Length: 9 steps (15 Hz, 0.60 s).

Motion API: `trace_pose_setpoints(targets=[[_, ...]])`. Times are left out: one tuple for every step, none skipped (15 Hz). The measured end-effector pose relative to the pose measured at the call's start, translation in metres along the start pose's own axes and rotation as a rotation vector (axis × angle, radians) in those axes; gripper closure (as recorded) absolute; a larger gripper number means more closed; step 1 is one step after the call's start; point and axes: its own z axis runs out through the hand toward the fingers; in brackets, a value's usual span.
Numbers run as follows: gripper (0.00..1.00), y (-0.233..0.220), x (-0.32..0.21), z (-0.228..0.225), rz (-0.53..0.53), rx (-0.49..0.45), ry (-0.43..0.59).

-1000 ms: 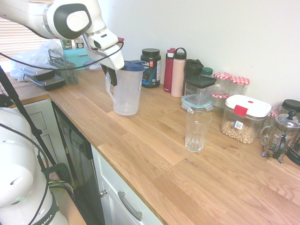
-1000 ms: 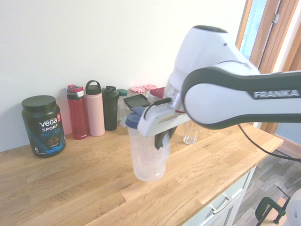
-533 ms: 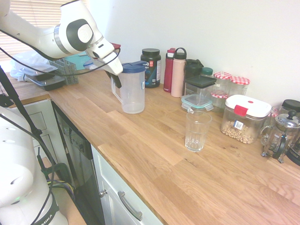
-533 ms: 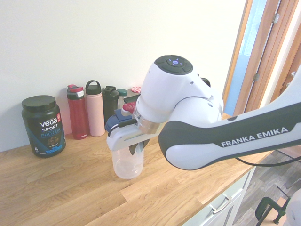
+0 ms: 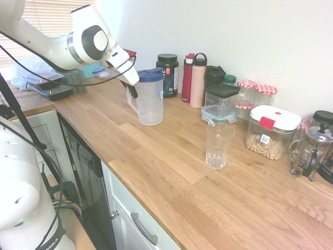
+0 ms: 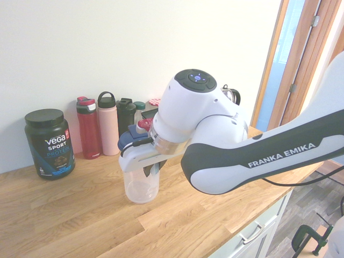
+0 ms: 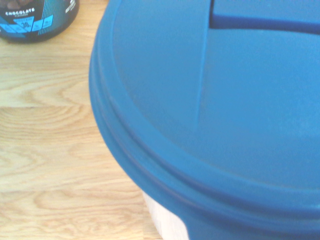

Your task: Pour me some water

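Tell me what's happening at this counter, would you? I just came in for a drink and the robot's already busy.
The robot arm has its gripper closed on the handle of the clear pitcher, which has a blue lid. The pitcher is upright, so nothing is being poured. The clear glass stands apart from it on the wooden counter, with no water visible in it. Your drink looks yet to be poured.

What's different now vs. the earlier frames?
Pitcher has shifted away from the glass, toward the left in the second exterior view. Gripper went with it, at the handle side throughout; no grasp or release seen. Glass, black protein tub and nut container unchanged.
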Motion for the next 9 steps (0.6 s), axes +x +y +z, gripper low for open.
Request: trace_pose_setpoints(targets=[[0.0, -0.0015, 0.0016, 0.0014, 0.002, 0.004, 0.0], [0.0, -0.0032, 0.0023, 0.0021, 0.001, 0.004, 0.0], [0.0, -0.0044, 0.0023, 0.0018, -0.001, 0.005, 0.001], [0.0, -0.0048, 0.0026, 0.002, -0.003, 0.004, 0.002], [0.0, -0.0056, 0.0044, 0.0009, -0.002, 0.007, 0.004], [0.0, -0.0064, 0.007, -0.0007, 0.002, 0.01, 0.004], [0.0, -0.0065, 0.0085, -0.0014, 0.005, 0.011, 0.003], [0.0, -0.0064, 0.0096, -0.0017, 0.006, 0.012, 0.002], [0.0, -0.0063, 0.0104, -0.0021, 0.007, 0.013, 0.0]])
